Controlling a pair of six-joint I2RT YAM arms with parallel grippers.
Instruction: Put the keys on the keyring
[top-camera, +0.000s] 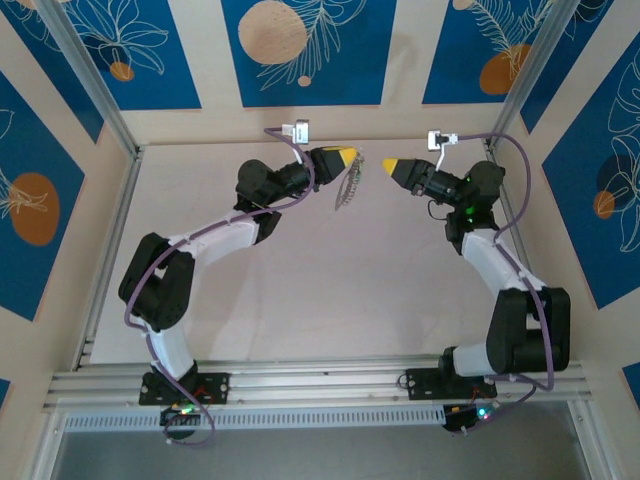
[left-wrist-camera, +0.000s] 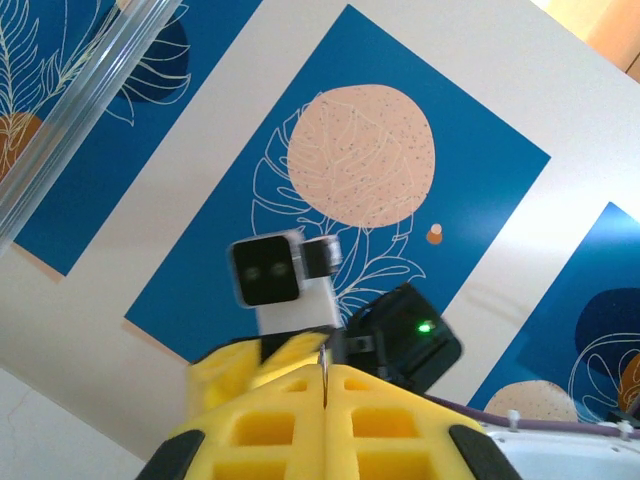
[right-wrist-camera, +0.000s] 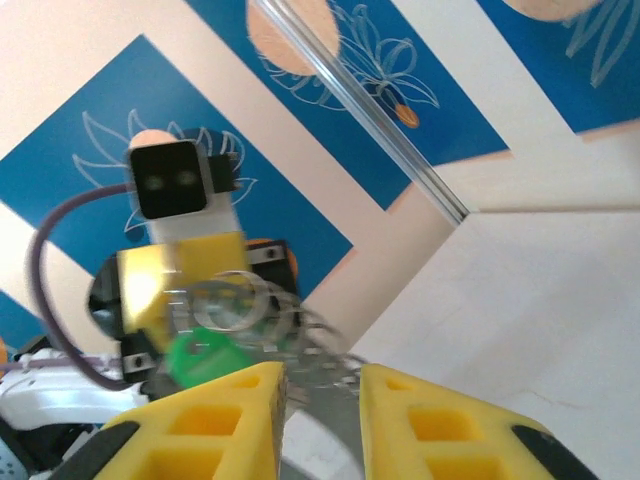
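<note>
In the top view my left gripper (top-camera: 348, 157) is raised over the far middle of the table, and the keyring (top-camera: 349, 187) dangles from its yellow tips. The left wrist view shows those fingers (left-wrist-camera: 326, 385) pressed shut on a thin metal sliver of the ring (left-wrist-camera: 326, 366). My right gripper (top-camera: 390, 165) faces it from the right, a short gap away. In the right wrist view its fingers (right-wrist-camera: 322, 390) stand apart with nothing gripped. Just beyond them hang the blurred keyring (right-wrist-camera: 240, 305) and a green-headed key (right-wrist-camera: 205, 358). I cannot tell whether the key hangs on the ring.
The pale table (top-camera: 320, 290) is walled on three sides by cream panels with blue leaf prints (top-camera: 305, 45). Aluminium posts (top-camera: 90, 80) stand at the back corners. A metal rail (top-camera: 320, 378) along the near edge carries both arm bases.
</note>
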